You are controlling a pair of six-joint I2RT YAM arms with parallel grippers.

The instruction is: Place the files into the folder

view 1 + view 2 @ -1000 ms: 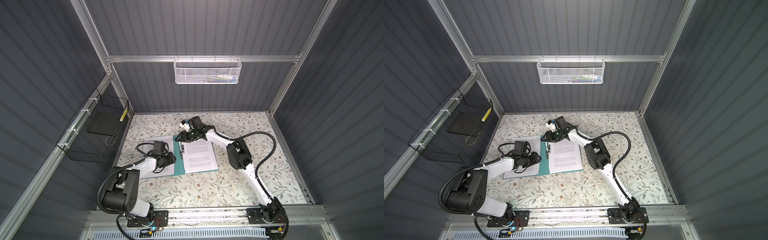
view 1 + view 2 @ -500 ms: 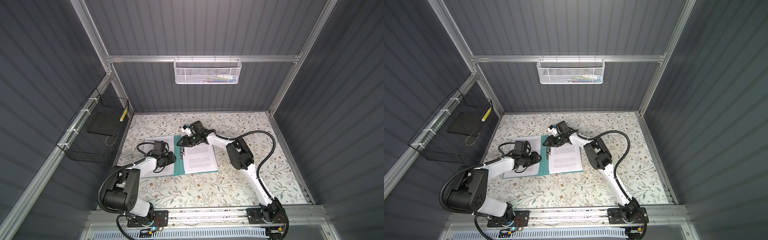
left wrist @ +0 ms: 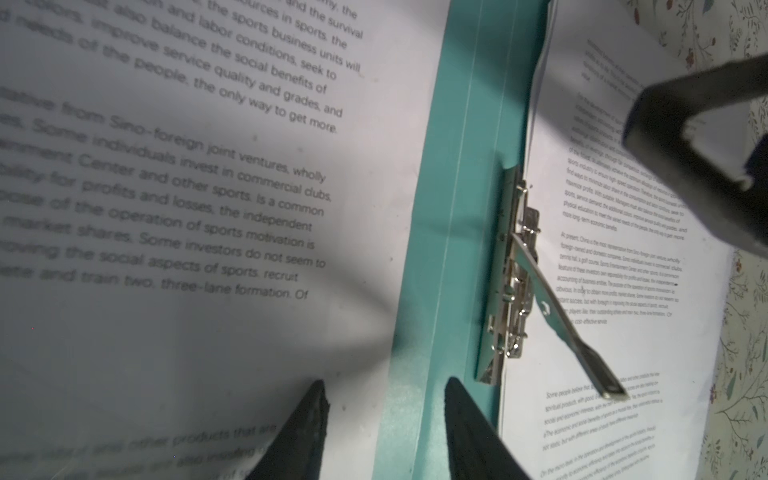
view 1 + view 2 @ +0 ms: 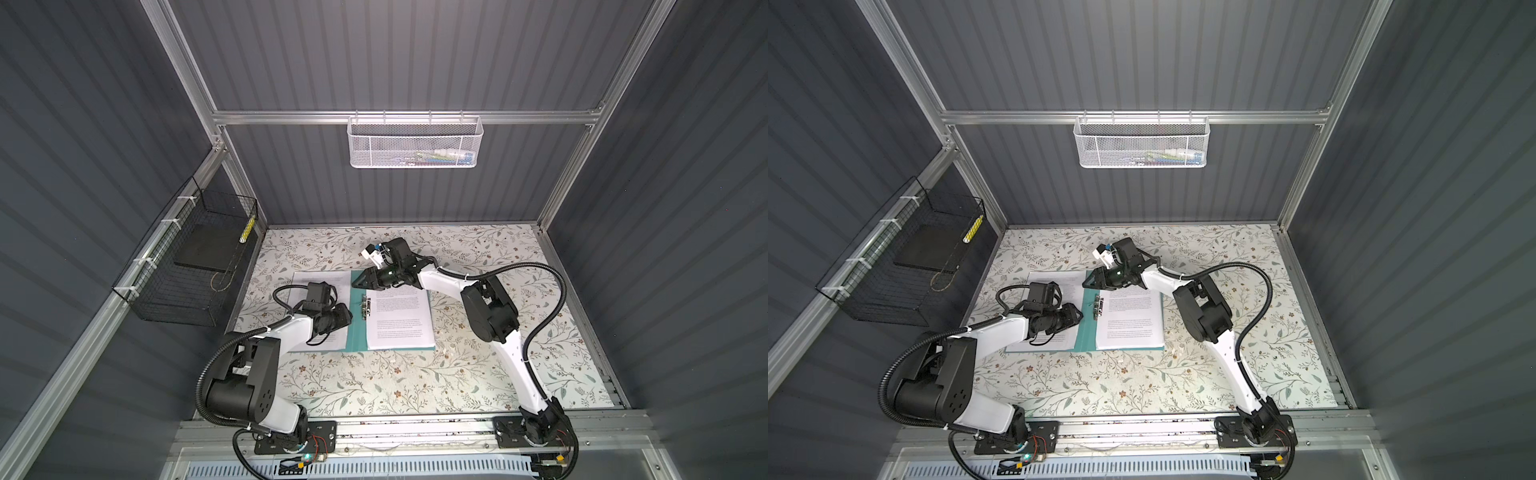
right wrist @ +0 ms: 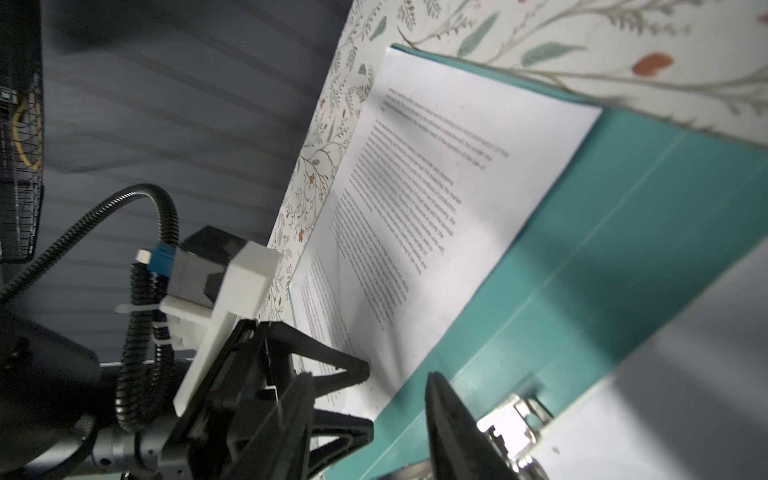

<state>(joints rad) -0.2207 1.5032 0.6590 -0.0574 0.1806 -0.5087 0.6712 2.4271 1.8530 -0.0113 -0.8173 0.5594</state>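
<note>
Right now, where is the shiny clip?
In both top views the silver clip sits inside the open teal folder, by its spine, between two printed sheets.

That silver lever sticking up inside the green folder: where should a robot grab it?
Probably by the flattened free tip of the lever, coming from above over the sheets it overhangs. It seems to slant up and away from the clip base by the folder's spine, so the tip stands clear of the paper, while the base end is crowded with metal.
</note>
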